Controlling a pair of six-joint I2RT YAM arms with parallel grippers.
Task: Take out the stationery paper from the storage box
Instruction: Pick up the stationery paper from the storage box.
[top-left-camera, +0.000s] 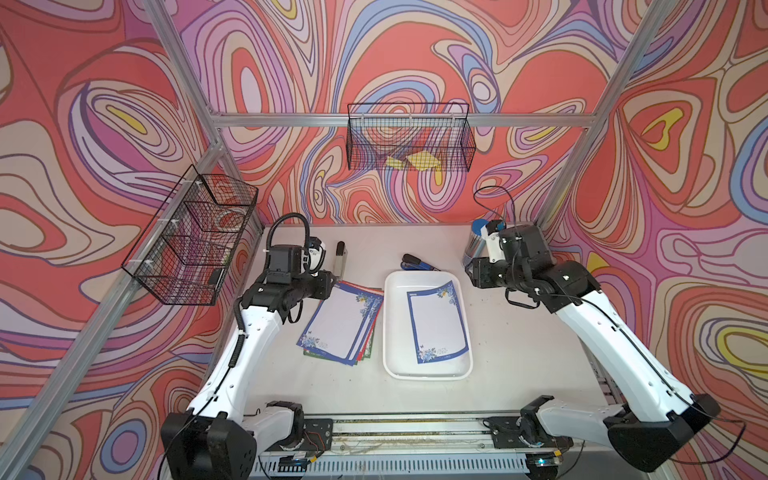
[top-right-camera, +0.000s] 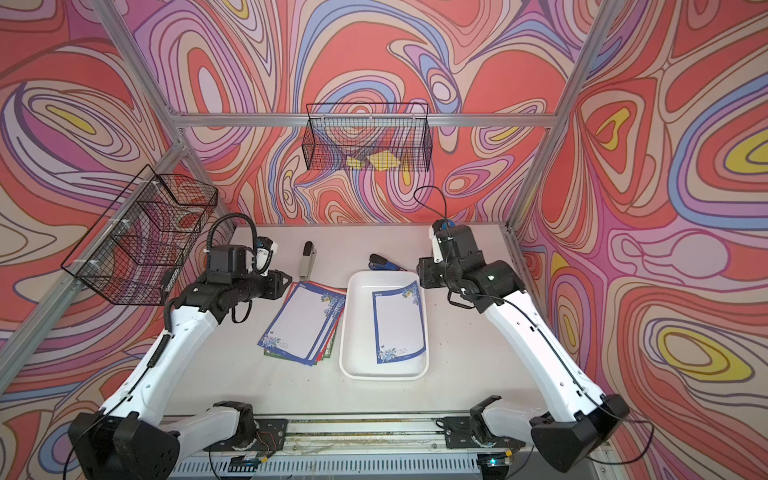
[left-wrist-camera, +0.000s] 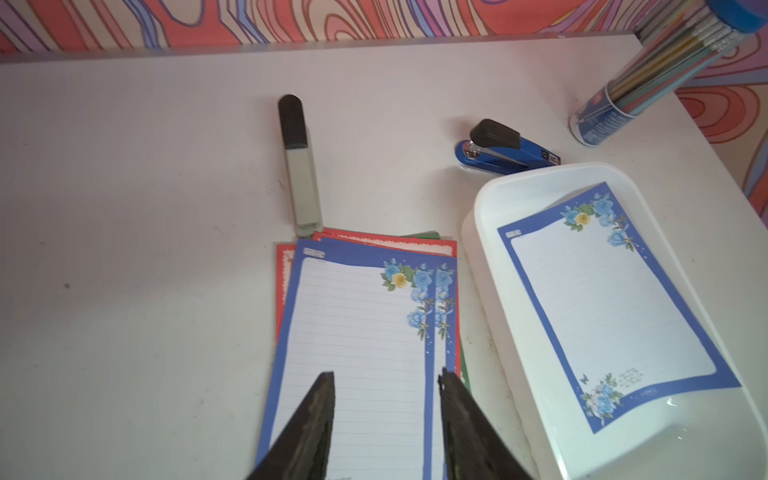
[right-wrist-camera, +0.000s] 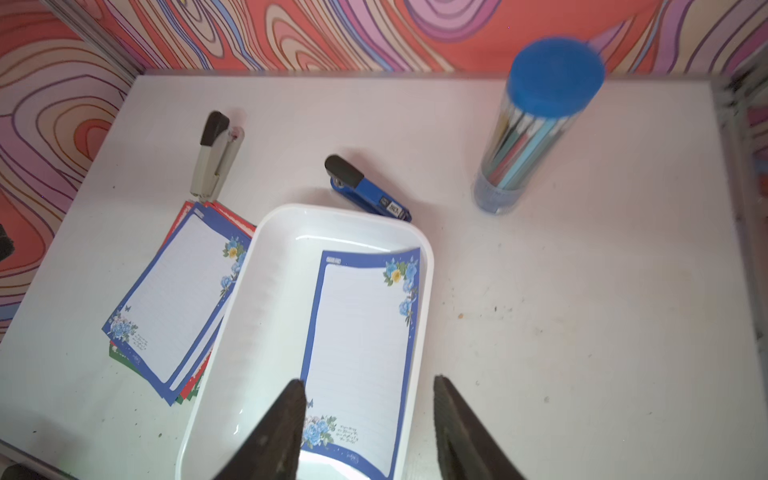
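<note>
Blue-bordered and white in the middle: one sheet of stationery paper (top-left-camera: 437, 328) inside the storage box (top-left-camera: 394, 316). Flat on the box floor, over toward the right wall, skewed a little, with the far right corner curled up against that wall. White plastic box near the middle of the table (top-left-camera: 519, 353), long sides running near to far.

Just left of the box, out on the table, a fanned stack of sheets (top-left-camera: 336, 324): blue floral border on top, red and green edges showing underneath.

Left gripper (left-wrist-camera: 386, 374) above that stack, fingers spread with only the top sheet showing between them. Right gripper (right-wrist-camera: 369, 380) raised by the right side of the box, fingers likewise apart and gripping nothing. In the right wrist view, one fingertip lined up over the box floor beside the sheet's edge, the other over bare table past the rim.

Farther out, a grey stapler (top-left-camera: 340, 262) with a black end, lying just beyond the far end of the stack. A blue stapler (top-left-camera: 417, 262) just beyond the far rim of the box; touching it or not, cannot tell. A clear pen tube (right-wrist-camera: 528, 137) with a blue lid, standing at the far right of the table. On the back wall a black wire basket (top-left-camera: 411, 137) with yellow notes (top-left-camera: 415, 161) inside; on the left wall a second wire basket (top-left-camera: 191, 237).
</note>
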